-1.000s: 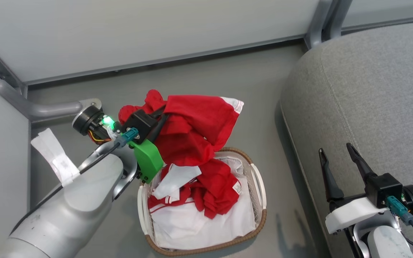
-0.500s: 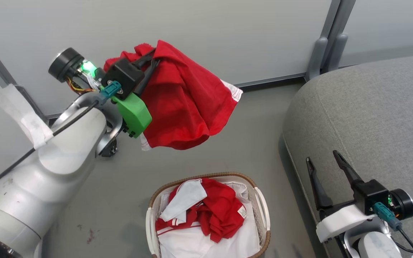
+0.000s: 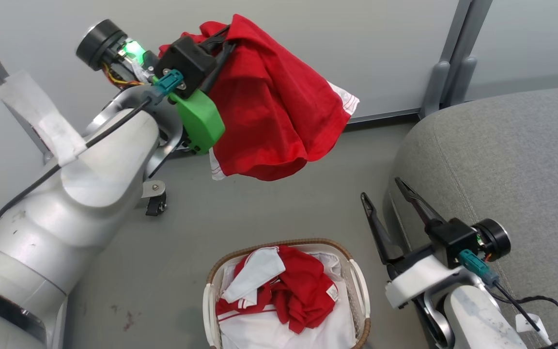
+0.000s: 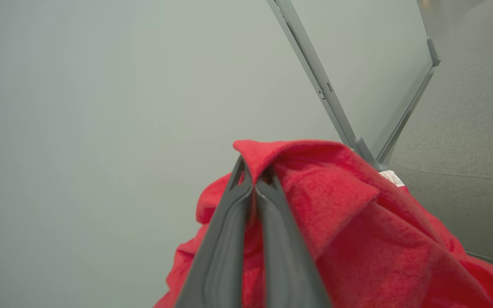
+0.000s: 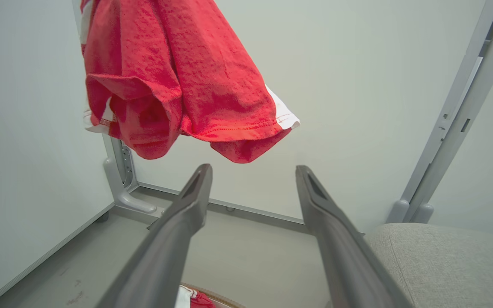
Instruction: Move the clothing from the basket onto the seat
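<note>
One red garment with white trim hangs from your left gripper, high at the far left before the pale wall panel. In the left wrist view, its fingers are pressed together on a fold at the top of the cloth, which drapes down to their right. The garment's lower hem droops well clear of the grey floor.

The remaining clothing, red with white stripes, lies heaped in the basket on its white liner, near you and below the lifted piece. The seat fills the right side, bare of clothing.

Your right gripper is spread and holds nothing. It hovers at the seat's left edge, between seat and basket, fingers pointing far.
</note>
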`<state>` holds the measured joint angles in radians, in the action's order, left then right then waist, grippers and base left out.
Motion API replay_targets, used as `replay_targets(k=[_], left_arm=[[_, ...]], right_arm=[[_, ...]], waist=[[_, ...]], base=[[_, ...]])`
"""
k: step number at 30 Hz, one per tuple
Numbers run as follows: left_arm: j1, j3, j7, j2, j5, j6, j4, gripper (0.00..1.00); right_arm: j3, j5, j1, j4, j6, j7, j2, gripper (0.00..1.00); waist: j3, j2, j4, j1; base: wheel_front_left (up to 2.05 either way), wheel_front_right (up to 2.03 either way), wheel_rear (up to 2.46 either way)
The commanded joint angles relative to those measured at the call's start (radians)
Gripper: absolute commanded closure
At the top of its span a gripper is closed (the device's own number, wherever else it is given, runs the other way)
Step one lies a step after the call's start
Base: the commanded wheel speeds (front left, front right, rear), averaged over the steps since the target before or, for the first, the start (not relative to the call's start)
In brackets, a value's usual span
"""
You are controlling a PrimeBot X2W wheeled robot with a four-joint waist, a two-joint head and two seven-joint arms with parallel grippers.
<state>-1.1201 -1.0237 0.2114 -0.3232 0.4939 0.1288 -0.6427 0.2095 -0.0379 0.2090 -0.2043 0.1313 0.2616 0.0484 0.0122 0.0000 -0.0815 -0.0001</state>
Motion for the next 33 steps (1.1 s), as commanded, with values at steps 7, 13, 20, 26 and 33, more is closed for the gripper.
replay_targets(k=[7,13,20,26,33], left_arm=[[-0.043,-0.044,-0.038,0.071,0.031,0.002,0.012,1.00],[-0.063,-0.101,-0.043,0.108,0.048,0.001,0.033,1.00],[-0.068,-0.153,-0.024,0.121,0.071,0.001,0.074,1.00],[-0.049,-0.170,-0.010,0.125,0.086,0.001,0.099,1.00],[-0.026,-0.181,0.003,0.121,0.099,0.001,0.100,1.00]], right_arm=[[0.109,-0.039,0.099,-0.053,-0.001,0.005,0.004,0.00],[0.116,0.003,0.155,-0.115,-0.001,0.005,0.005,0.00],[0.025,0.104,0.193,-0.114,-0.001,0.005,0.004,0.00],[-0.003,0.099,0.221,-0.114,-0.001,0.005,0.004,0.00],[0.071,0.057,0.253,-0.182,-0.001,0.005,0.004,0.66]], waist=[[-0.013,0.0000,0.044,0.0001],[-0.022,0.0000,0.085,0.0001],[-0.030,0.0000,0.116,0.0001],[-0.036,0.0000,0.127,0.0001],[-0.040,0.0000,0.128,0.0001]], base=[[0.00,0.00,0.00],[0.00,0.00,0.00],[0.00,0.00,0.00],[0.00,0.00,0.00],[0.00,0.00,0.00]])
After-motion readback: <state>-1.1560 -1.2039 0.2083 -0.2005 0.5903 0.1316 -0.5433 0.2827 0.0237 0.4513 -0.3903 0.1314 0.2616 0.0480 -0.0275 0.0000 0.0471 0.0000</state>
